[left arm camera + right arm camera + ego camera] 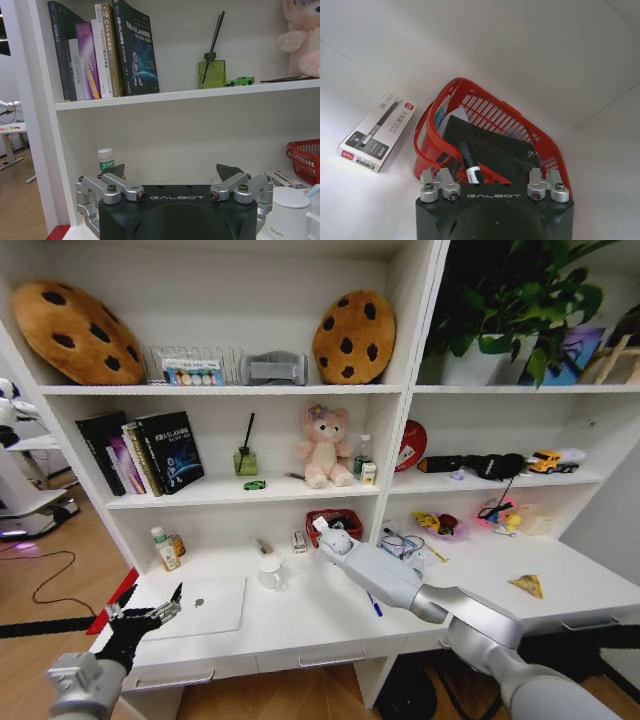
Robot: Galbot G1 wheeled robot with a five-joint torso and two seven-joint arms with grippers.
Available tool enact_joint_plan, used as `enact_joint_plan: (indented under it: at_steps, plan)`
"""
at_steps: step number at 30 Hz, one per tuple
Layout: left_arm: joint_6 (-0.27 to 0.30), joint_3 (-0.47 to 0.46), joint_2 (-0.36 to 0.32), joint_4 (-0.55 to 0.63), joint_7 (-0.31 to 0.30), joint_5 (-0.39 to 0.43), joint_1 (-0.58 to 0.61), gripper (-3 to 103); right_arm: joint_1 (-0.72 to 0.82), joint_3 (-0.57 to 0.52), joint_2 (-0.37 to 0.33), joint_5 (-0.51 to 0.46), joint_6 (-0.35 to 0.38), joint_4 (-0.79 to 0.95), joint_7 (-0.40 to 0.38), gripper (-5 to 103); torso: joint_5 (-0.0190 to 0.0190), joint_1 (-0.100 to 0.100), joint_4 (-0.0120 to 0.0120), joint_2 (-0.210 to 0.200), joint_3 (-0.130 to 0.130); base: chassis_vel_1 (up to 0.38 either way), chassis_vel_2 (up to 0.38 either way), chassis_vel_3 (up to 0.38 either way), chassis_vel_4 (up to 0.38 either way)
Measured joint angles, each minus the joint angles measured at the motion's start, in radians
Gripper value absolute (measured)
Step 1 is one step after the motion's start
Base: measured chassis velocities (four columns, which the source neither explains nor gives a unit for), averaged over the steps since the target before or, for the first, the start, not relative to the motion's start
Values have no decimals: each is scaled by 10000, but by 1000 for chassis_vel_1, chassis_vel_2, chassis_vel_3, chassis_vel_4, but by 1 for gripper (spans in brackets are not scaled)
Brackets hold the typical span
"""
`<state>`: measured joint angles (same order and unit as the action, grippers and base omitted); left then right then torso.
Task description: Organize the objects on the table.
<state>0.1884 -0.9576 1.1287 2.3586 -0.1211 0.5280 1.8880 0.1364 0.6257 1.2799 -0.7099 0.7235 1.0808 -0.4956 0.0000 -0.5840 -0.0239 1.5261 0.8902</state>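
Observation:
My right gripper (325, 528) reaches to the back of the table (320, 620) and hangs open over a red basket (485, 115). A black pen (470, 165) rests in the basket just past its fingers, which do not clasp it. My left gripper (152, 618) is open with nothing in it, at the table's front left corner beside the silver laptop (205, 605). A blue pen (373, 605) lies under my right arm. The yellow triangular piece (527, 586) is at the right. The green-labelled bottle (105, 159) stands at the back left, and the green toy car (240, 80) is on the shelf above.
A white mug (270, 570) stands to the right of the laptop. A pen box (372, 132) lies beside the basket. Books (102, 50), a reed diffuser (211, 72) and a pink plush bear (323, 447) sit on the shelf above. More clutter (440, 525) lies at the back right.

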Motion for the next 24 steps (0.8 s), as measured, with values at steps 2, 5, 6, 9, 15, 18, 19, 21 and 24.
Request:
enact_joint_plan:
  at_steps: [2,5,6,9,15,18,19,21,24]
  plan:
    - [0,0,0,0,0,0,0,100,0,12,-6,0,-6,9,30,58,0,0,0,0,0,0,0,0,0]
    - [0,0,0,0,0,0,0,100,7,38,-11,-5,-25,38,65,47,0,0,0,0,0,0,0,0,0]
    - [0,0,0,0,0,0,-1,100,20,50,-8,-6,-37,46,77,42,0,0,0,0,0,0,0,0,0]
    - [0,0,1,0,0,0,0,100,40,63,3,-9,-55,50,84,31,0,0,0,0,0,0,0,0,0]
    - [0,0,0,0,0,0,-1,100,42,85,18,-15,-115,28,101,20,0,0,0,0,-2,0,0,0,0]
    - [0,0,1,0,0,0,-1,100,46,101,-2,-37,-132,44,103,12,0,0,-2,0,-2,0,0,0,0]
    - [0,0,0,0,-1,0,0,100,49,112,-26,-58,-131,86,103,12,0,0,-2,0,-1,0,0,0,0]
    - [0,0,0,0,-1,0,-1,100,54,134,-57,-76,-132,137,103,12,0,0,-1,0,-1,0,0,0,0]
    - [0,0,1,0,0,0,0,100,76,143,-95,-90,-172,184,99,12,0,0,-1,0,-1,0,0,0,0]
